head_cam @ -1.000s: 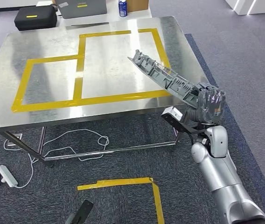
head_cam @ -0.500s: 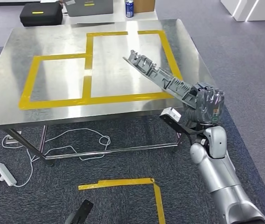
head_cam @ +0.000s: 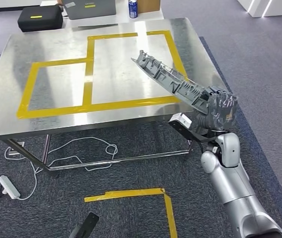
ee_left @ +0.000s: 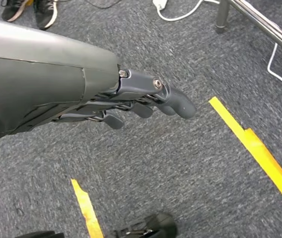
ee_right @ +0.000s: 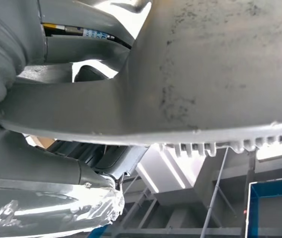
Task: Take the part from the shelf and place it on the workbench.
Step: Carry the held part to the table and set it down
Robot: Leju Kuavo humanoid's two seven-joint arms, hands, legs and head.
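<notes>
One part (head_cam: 171,79), a long grey ribbed plastic moulding, held at one end by the right hand (head_cam: 219,110). Fingers are wrapped around that end; the free end sticks up and away, tilted, over the right half of the workbench (head_cam: 57,124). Part is above the surface, not resting on it. In the right wrist view the part (ee_right: 214,69) is a broad grey slab with a toothed edge, close against the hand (ee_right: 53,198).

One workbench, shiny steel top, marked with yellow tape (head_cam: 87,64) into two rectangles side by side: a smaller left one and a larger right one. Both rectangles are bare metal inside. The part's free end hangs over the right rectangle's middle. The bench's near edge runs just ahead of the right hand; its right edge lies past the part's middle.

Left hand (ee_left: 147,99) hangs low over grey carpet, fingers roughly straight and slightly apart, holding nothing.

Floor: one yellow tape corner (head_cam: 147,196) on the carpet, one white cable (head_cam: 83,153) looped under the bench, one white power strip (head_cam: 8,187). Beyond the far edge: one black case (head_cam: 40,17), one grey case (head_cam: 91,8), one blue can (head_cam: 132,8). Open carpet right of the bench.
</notes>
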